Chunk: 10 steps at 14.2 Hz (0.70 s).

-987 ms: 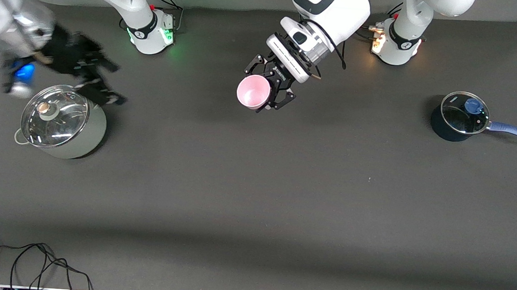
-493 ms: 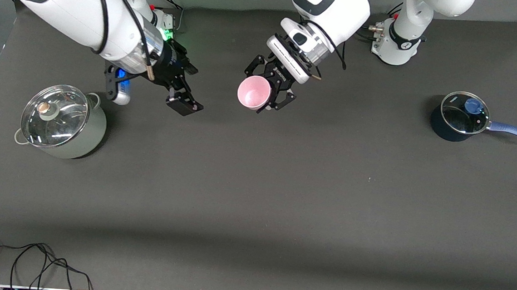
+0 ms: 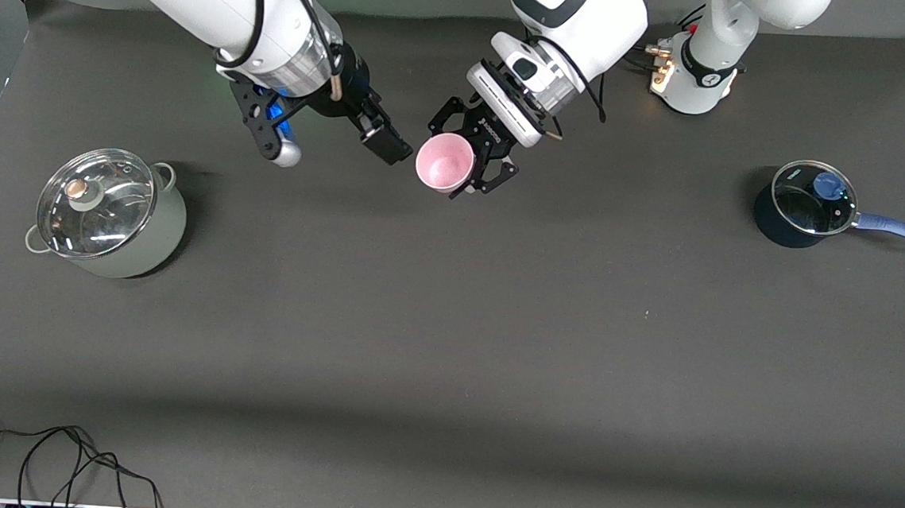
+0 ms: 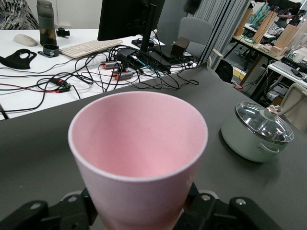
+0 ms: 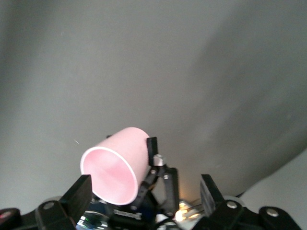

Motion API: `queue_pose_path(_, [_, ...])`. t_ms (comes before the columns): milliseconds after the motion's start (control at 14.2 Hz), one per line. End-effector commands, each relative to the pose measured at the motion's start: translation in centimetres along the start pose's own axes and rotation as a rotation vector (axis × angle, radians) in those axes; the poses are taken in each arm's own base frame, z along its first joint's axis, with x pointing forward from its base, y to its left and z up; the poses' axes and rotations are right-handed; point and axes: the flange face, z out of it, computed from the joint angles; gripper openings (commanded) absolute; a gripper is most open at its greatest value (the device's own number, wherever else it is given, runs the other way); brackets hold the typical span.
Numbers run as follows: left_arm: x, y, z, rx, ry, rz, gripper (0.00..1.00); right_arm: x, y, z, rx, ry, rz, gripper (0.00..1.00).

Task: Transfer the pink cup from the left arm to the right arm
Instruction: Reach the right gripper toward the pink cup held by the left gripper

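Pink plastic tumbler [image 3: 444,162], roughly upright, sits clamped in my left claw gripper [image 3: 481,159] above the dark table [image 3: 447,325]. My right gripper [image 3: 384,144], fingers spread wide and holding nothing, hangs just beside its rim.

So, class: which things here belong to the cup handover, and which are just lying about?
Job:
pink cup, held up by the left claw
right claw, open, close beside the cup

Lying about:
lidded steel pot
blue saucepan
black cable
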Motion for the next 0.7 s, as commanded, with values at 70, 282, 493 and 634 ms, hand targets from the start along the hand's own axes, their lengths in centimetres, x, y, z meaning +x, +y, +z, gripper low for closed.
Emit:
queue_pose_path(70, [0.0,0.2,-0.1,0.006,0.003,-0.017,0.36,-1.3,0.1,0.9,-0.065,0.024,-0.204,0.99])
queue_pose_path(282, [-0.1,0.3,-0.1,0.005,0.003,-0.018,0.36,-2.8,-0.7,3.4,-0.095,0.056,-0.215,0.99])
queue_pose_path(493, [-0.1,0.3,-0.1,0.005,0.003,-0.018,0.36,-2.3,-1.6,5.0,-0.103,0.056,-0.205,0.99])
queue_pose_path(634, [-0.1,0.2,-0.1,0.005,0.001,-0.018,0.36,-2.4,-1.9,4.9,-0.084,0.056,-0.205,0.99])
